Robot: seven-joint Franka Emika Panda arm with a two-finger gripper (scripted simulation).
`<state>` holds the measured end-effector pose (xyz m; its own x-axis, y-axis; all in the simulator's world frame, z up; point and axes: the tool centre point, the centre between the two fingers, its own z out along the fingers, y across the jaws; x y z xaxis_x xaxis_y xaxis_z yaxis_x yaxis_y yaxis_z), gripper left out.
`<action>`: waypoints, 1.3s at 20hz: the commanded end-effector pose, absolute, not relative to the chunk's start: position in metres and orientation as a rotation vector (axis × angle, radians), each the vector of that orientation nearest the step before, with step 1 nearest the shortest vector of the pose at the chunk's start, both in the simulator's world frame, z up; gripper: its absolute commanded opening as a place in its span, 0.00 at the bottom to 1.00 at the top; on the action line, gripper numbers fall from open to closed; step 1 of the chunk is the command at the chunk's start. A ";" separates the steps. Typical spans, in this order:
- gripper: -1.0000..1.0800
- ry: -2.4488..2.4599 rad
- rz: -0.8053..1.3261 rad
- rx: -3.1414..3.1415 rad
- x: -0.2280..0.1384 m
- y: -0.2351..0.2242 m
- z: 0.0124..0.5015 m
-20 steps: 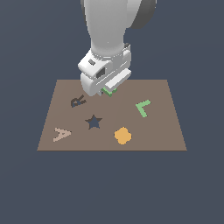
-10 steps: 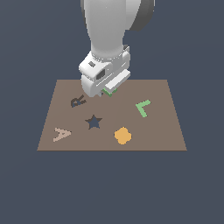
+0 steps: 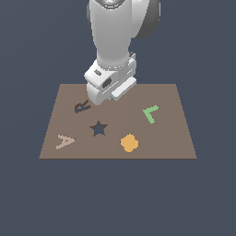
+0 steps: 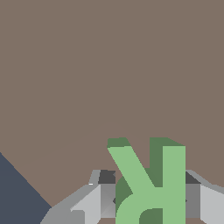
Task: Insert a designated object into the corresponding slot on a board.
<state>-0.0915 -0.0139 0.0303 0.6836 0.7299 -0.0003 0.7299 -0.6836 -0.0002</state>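
The light-green R-shaped piece [image 4: 151, 183] fills the gap between my gripper's [image 4: 149, 194] two grey fingers [image 4: 106, 194] in the wrist view, and the gripper is shut on it. In the exterior view the gripper [image 3: 108, 94] hangs over the back middle of the brown board [image 3: 161, 138], and the arm's hand hides the R. The dark R-shaped slot [image 3: 82, 107] lies just toward the exterior view's left of the gripper and nearer the front.
On the board are a dark blue star cutout [image 3: 98, 128], a tan A shape [image 3: 65, 141], a green L piece [image 3: 150, 113] and an orange blob [image 3: 129, 143]. The wrist view shows bare board [image 4: 109, 65] and a corner of dark floor [image 4: 17, 188].
The hand has shifted slightly lower in the exterior view, and the sliver of green that showed under it is now hidden.
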 end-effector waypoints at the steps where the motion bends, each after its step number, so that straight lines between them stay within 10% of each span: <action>1: 0.00 -1.250 0.000 -2.882 -0.091 -0.014 0.030; 26: 0.00 -1.376 0.000 -2.824 -0.093 -0.024 0.034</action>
<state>-0.0927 -0.0216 0.0340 0.6311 0.7757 -0.0003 0.7757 -0.6311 -0.0003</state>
